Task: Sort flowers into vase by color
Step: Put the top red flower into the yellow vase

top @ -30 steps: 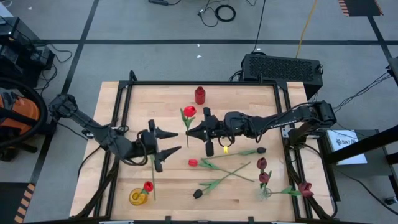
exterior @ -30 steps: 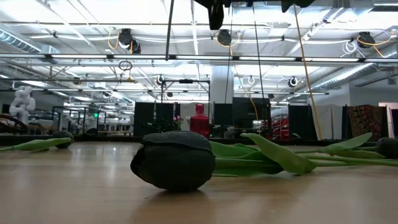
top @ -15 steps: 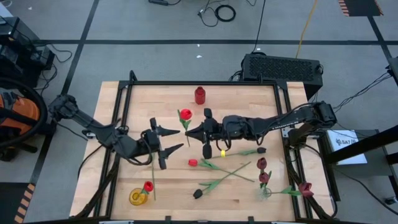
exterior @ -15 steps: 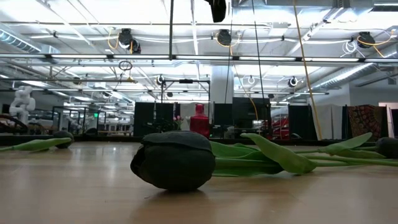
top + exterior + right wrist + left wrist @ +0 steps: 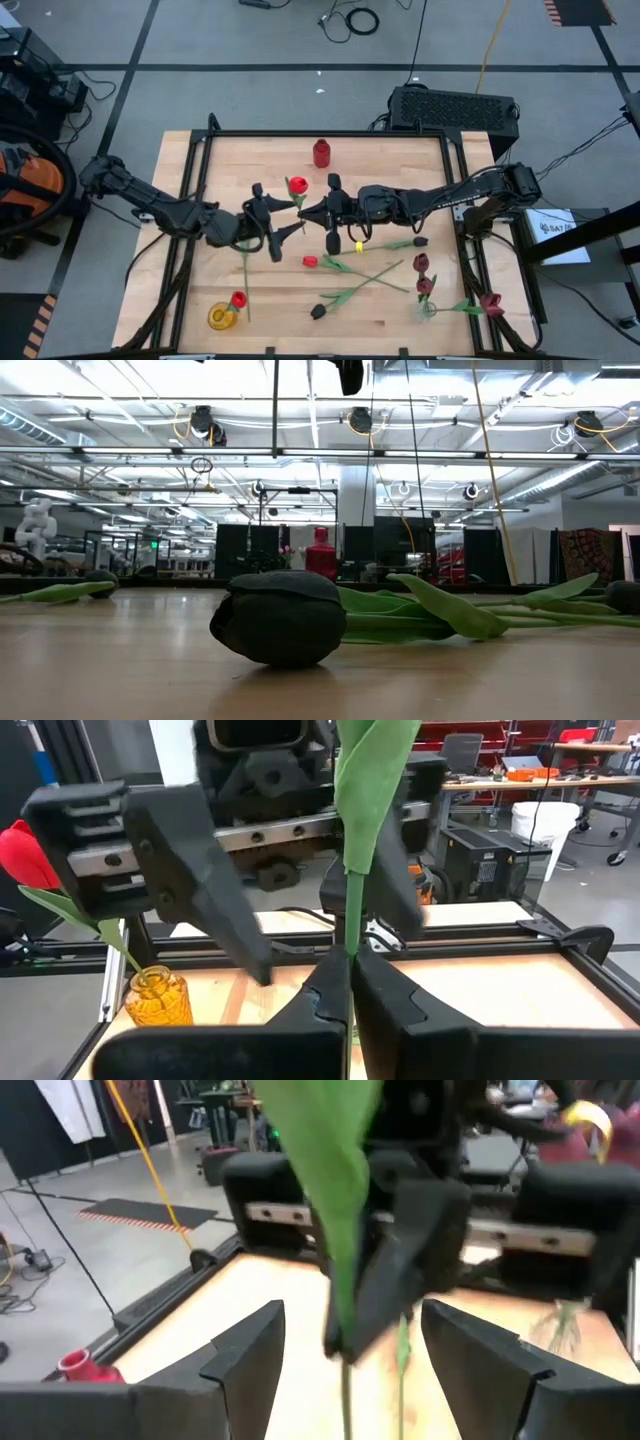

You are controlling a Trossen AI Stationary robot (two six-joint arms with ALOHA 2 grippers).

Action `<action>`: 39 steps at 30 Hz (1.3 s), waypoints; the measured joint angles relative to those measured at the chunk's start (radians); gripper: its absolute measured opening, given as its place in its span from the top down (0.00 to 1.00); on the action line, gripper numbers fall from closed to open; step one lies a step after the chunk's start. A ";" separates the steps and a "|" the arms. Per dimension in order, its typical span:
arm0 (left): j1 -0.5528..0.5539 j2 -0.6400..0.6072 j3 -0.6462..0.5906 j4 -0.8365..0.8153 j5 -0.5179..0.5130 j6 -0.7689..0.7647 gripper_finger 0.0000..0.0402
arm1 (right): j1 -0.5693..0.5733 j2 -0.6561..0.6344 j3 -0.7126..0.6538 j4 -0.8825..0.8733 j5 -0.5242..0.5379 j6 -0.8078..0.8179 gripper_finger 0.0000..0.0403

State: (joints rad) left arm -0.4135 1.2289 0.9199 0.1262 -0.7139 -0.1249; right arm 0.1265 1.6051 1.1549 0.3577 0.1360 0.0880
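My right gripper [image 5: 305, 211] [image 5: 348, 982] is shut on a red tulip [image 5: 297, 185], held above the middle of the table. My left gripper [image 5: 280, 210] [image 5: 350, 1350] faces it, open. Its fingers stand on either side of the tulip's stem [image 5: 345, 1280] and of the right fingertips, and touch neither. A yellow vase [image 5: 220, 317] at the near left holds a red tulip [image 5: 238, 299]. A clear vase [image 5: 427, 308] at the near right holds maroon tulips [image 5: 421, 263]. A red vase [image 5: 321, 152] stands at the far edge. My right gripper pinches the tulip's thin green stem [image 5: 347, 935] between its two fingers, below a broad leaf [image 5: 370, 780]. The fingers come level from the table's right side and lie across the stem. The tulip is lifted clear of the table, its red head [image 5: 297, 185] toward the far edge.
Loose flowers lie on the near half of the table: a red tulip [image 5: 310, 262], two black tulips [image 5: 421, 241] [image 5: 318, 312] [image 5: 280, 617] with crossed green stems, and a maroon tulip [image 5: 490, 303] at the right rail. A black frame [image 5: 200, 150] borders the tabletop.
My left gripper has gone toward the table's right and far edges, up to the held tulip, and stays open; its fingers now flank the stem. The tulip's head has shifted a little toward the left.
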 joint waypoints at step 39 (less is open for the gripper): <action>0.016 -0.412 0.000 -0.359 0.609 0.089 0.99 | 0.002 0.001 0.000 -0.058 -0.186 -0.014 0.68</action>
State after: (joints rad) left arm -0.3978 0.8173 0.9203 -0.2326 -0.1051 -0.0356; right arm 0.1281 1.6062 1.1553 0.2993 -0.0499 0.0742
